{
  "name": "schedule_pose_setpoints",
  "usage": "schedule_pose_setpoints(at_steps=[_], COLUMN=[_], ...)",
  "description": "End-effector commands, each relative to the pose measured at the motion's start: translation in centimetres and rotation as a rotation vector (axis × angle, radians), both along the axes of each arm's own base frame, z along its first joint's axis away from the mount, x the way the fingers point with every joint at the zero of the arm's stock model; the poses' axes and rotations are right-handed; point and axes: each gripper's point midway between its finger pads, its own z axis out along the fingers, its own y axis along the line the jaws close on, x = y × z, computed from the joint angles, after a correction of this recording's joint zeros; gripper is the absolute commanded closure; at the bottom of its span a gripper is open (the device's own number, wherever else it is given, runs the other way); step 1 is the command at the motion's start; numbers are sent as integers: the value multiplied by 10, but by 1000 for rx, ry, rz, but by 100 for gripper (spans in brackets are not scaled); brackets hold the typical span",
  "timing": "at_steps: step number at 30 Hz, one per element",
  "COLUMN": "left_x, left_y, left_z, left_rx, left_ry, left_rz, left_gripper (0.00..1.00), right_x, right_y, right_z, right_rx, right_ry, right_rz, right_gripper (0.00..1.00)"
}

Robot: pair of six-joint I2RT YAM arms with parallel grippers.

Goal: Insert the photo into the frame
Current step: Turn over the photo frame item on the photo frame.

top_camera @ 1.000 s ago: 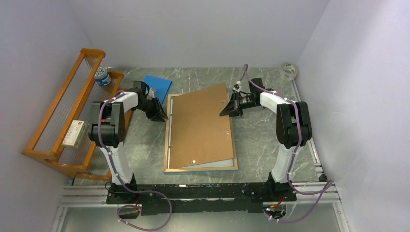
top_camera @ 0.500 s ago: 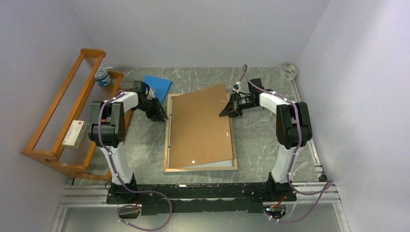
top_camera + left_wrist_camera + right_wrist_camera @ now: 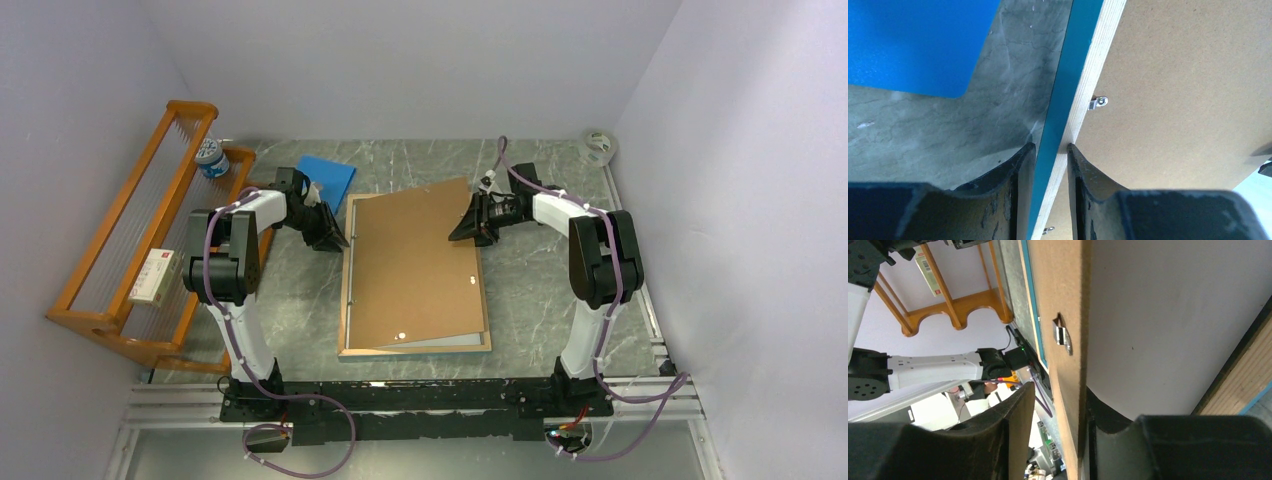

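Pinching the left rail of the frame, the left hand is closed on it, one finger against the turquoise side and the other against the light wood beside the backing board. The right hand stands open astride the board's right edge, with a gap showing beside one finger. The board lies askew over the frame. The frame rests back-up in the middle of the tabletop. A pale sheet shows inside the frame under the board's near edge; whether it is the photo cannot be told. A blue pad lies just beyond the left hand, and an orange rack stands at the far left.
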Motion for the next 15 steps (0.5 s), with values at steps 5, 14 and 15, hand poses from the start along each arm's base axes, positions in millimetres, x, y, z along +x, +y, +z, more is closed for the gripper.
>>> schedule_pose_setpoints(at_steps=[5,14,15], left_x=[-3,-3,-3], left_y=[-5,-6,-7], left_z=[7,9,9], left_rx=[-11,-23,-24], left_ry=[-10,-3,-2], left_rz=[-2,6,6], left_gripper=[65,60,60], right_x=[5,7,7], right_y=[8,-1,-3], right_z=[2,-11,-13], right_rx=[26,-69,-87], right_ry=[-46,-58,-59], right_rz=[-16,-54,-58], right_gripper=[53,29,26])
